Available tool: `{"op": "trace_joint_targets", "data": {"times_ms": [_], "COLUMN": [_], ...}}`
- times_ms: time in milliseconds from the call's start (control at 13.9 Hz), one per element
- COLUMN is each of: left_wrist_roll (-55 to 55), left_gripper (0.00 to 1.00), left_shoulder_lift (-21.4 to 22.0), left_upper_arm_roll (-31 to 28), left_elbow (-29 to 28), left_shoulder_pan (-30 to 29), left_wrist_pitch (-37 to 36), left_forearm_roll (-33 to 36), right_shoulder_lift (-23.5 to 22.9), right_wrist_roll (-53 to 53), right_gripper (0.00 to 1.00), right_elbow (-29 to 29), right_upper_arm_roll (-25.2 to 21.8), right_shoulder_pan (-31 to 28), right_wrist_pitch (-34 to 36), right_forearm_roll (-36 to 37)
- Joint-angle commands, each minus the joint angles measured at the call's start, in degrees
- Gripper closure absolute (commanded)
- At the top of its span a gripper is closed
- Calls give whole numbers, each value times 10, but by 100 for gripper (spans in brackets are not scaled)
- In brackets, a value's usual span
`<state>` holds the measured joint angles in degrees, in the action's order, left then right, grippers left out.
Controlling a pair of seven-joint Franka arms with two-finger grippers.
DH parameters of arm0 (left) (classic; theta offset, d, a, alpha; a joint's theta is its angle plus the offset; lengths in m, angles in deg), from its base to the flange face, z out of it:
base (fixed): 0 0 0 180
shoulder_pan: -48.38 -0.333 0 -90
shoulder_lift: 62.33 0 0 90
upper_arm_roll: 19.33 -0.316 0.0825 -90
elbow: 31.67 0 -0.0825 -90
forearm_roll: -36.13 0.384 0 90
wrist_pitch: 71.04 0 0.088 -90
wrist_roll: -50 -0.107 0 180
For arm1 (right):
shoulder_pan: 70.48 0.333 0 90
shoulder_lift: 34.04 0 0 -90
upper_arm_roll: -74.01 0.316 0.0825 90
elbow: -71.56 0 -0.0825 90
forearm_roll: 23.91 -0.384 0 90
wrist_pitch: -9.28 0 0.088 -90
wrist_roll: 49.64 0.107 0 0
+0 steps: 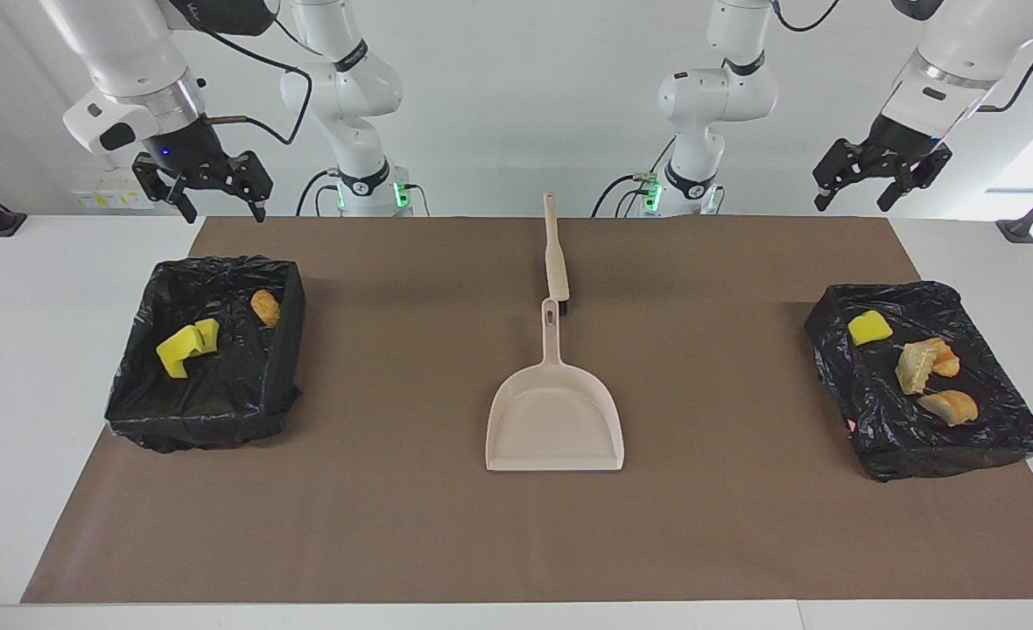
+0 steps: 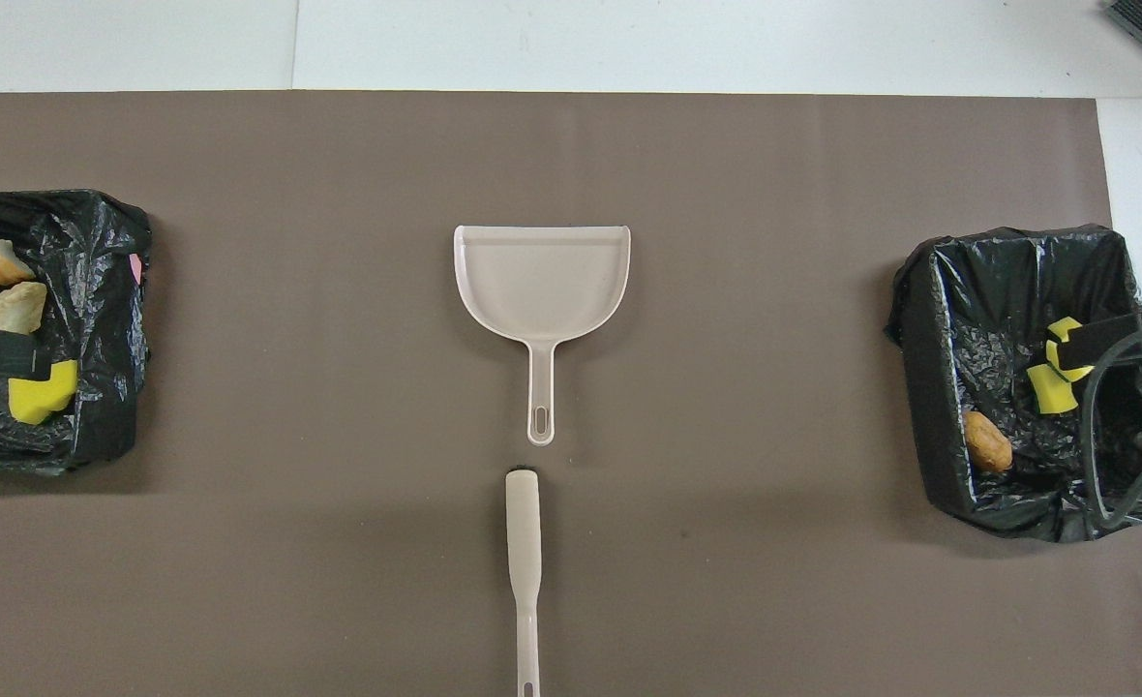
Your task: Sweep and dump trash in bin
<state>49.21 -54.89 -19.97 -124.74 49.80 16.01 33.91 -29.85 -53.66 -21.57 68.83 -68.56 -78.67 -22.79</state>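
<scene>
Trash (image 1: 186,348) lies inside both bins (image 1: 206,350), well apart from the dustpan (image 1: 555,420). My left jaws (image 1: 882,179) and right jaws (image 1: 203,185) hang open, empty. Risk: probably snagging a liner if I descend.

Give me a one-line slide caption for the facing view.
Trash sits in both black-lined bins, dustpan and brush lie mid-table, and the open left gripper and right gripper hang raised.
</scene>
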Motion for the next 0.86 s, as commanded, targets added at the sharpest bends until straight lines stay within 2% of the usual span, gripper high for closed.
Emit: {"op": "trace_joint_targets", "data": {"times_ms": [0,790], "left_wrist_roll": [-12,-17], "left_gripper": [0,0], "left_shoulder_lift": [-1,6], "left_upper_arm_roll": [-7,-1], "left_elbow": [8,-2], "left_shoulder_pan": [6,5], "left_wrist_pitch": [0,-3], "left_forearm_roll": [-8,-9], "right_shoulder_lift": [10,10], "right_wrist_roll": [11,11], "right_gripper": [0,0], "right_elbow": [-12,-12], "right_upper_arm_roll": [2,2], "right_shoulder_pan": [-3,-3], "right_wrist_pitch": [-1,-1], "right_forearm_roll": [-11,-11]}}
